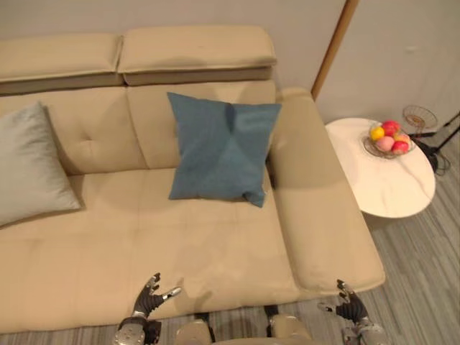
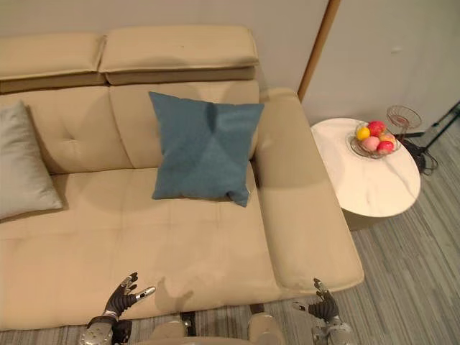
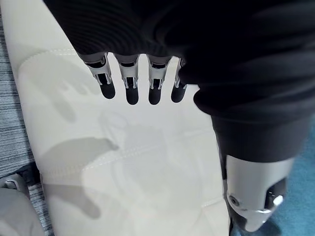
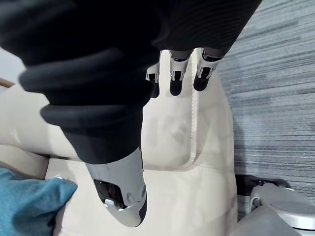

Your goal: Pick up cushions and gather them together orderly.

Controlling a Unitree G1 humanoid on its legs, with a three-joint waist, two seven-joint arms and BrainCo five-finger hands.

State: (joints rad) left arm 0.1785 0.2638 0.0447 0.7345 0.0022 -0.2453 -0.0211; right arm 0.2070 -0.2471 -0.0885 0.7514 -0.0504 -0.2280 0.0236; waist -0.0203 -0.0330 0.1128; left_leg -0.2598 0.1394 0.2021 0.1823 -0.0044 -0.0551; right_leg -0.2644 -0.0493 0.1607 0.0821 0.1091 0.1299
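Observation:
A blue cushion (image 1: 221, 149) leans upright against the backrest of a beige sofa (image 1: 144, 244), near its right armrest (image 1: 316, 208). A light grey cushion (image 1: 30, 165) rests against the backrest at the sofa's far left. My left hand (image 1: 149, 300) hovers open over the seat's front edge, fingers spread, holding nothing. My right hand (image 1: 350, 305) is open by the front corner of the right armrest. The left wrist view has straight fingers (image 3: 132, 83) over the seat; the right wrist view has fingers (image 4: 176, 73) over the armrest, with the blue cushion (image 4: 27, 206) beyond.
A round white side table (image 1: 384, 172) stands right of the sofa with a wire bowl of fruit (image 1: 388, 138) on it. A second wire basket (image 1: 419, 116) sits behind it. Grey striped floor (image 1: 424, 273) runs along the sofa's front and right.

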